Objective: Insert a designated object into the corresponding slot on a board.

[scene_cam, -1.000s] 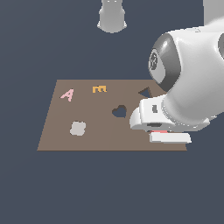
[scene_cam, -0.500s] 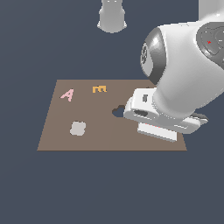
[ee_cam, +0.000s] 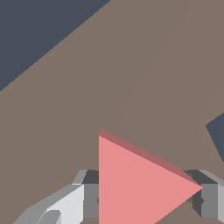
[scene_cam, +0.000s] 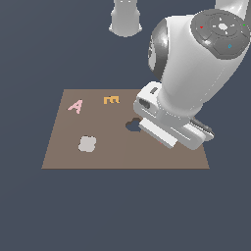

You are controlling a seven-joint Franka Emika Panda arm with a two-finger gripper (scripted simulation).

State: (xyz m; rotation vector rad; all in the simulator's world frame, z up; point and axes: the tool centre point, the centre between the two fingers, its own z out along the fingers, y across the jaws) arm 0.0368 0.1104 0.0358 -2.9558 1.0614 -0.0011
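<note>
The salmon-red triangular block sits between the gripper fingers, which appear clamped on one side edge and the opposite corner, held above the brown board. It looks light, stiff and smooth, so a grip from edge to corner should hold without slipping. A dark cutout lies near; the arm hides the block in the exterior view.

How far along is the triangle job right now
Done: the red triangle sits between the pincer's fingers, seemingly gripped. In hand: carrying it over the board. Left: seating it in its slot; a dark cutout shows nearby, shape unclear.
</note>
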